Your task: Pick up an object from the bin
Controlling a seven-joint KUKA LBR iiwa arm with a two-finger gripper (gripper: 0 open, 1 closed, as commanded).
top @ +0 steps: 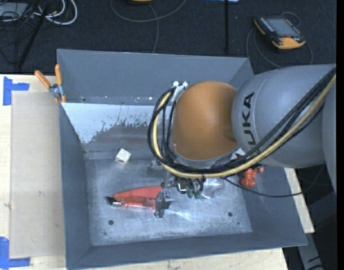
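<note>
We see a long, flat red thing (pixel 137 196), dark at its left tip, lying near the front of the bin (pixel 76 207). The tool (pixel 162 203) sits at its right end; we cannot tell if it is apart or clamped. A white cube (pixel 123 156) lies behind.

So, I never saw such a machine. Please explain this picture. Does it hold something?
It is a grey robot arm, with an orange cover and cables at its wrist. One camera looks down from above, slightly sideways; the arm enters from the right. Below stands a grey metal bin. On its floor lie a long red thing with a black tip and a small white cube. The arm's end is low at the red thing's right end. Whether it holds it cannot be told.
</note>
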